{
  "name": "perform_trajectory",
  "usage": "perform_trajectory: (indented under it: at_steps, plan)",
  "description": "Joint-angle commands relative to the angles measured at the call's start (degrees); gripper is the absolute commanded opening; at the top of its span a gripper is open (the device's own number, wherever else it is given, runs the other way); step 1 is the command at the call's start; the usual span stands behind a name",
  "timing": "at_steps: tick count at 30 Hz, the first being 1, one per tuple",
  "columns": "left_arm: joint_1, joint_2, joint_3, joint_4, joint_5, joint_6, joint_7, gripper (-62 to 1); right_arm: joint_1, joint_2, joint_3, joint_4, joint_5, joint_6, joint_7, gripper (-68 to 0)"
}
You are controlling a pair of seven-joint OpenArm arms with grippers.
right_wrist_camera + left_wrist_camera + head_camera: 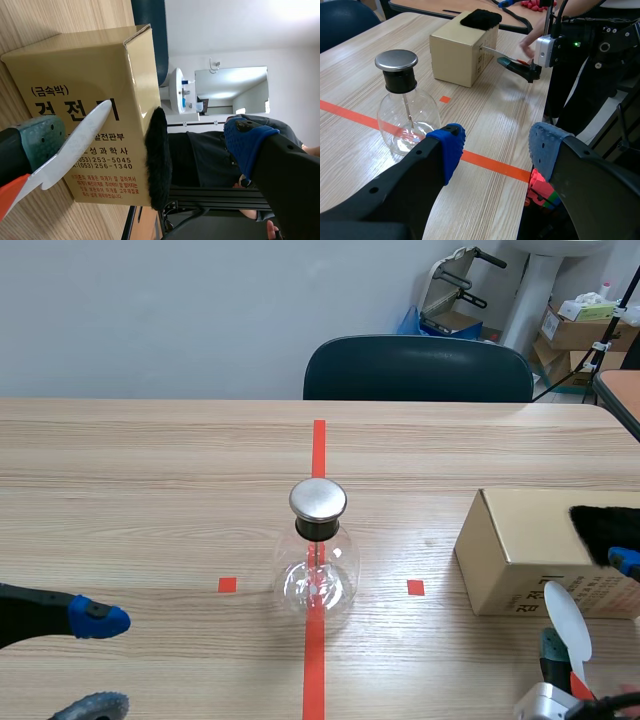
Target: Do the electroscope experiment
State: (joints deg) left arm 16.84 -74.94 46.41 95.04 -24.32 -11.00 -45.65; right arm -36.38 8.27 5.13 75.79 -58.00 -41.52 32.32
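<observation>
- Table (150, 490): fills the lower two thirds of the frame.
- Electroscope flask (318, 562): frame centre, standing on the tape line (318, 445).
- Cardboard box (520, 550): right of the flask, well apart, at the right edge.
- Fur pad (605, 530): on top of the box.
- Plastic blade (568, 625): lower right, just before the box.
- Left gripper (97, 662): lower left corner.
- Chair (418, 368): upper centre, behind the table.

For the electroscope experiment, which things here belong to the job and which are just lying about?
Job: glass electroscope, white plastic blade, black fur pad.
Lying about: cardboard box, dark chair, cartons in the far corner.
</observation>
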Motion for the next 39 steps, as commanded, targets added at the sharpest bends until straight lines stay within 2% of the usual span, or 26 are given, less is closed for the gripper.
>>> perform_trajectory:
  at_steps: [1, 39]
  plan:
    - [0.3, -0.3, -0.3, 1.1, -0.1, -0.1, -0.9, -29.2, 0.3, 0.7, 0.3, 1.0, 0.6, -3.3, 0.0, 0.4]
    - [0.3, 0.6, -0.3, 1.1, -0.2, -0.1, -1.3, -29.2, 0.3, 0.7, 0.3, 1.0, 0.6, -3.3, 0.0, 0.4]
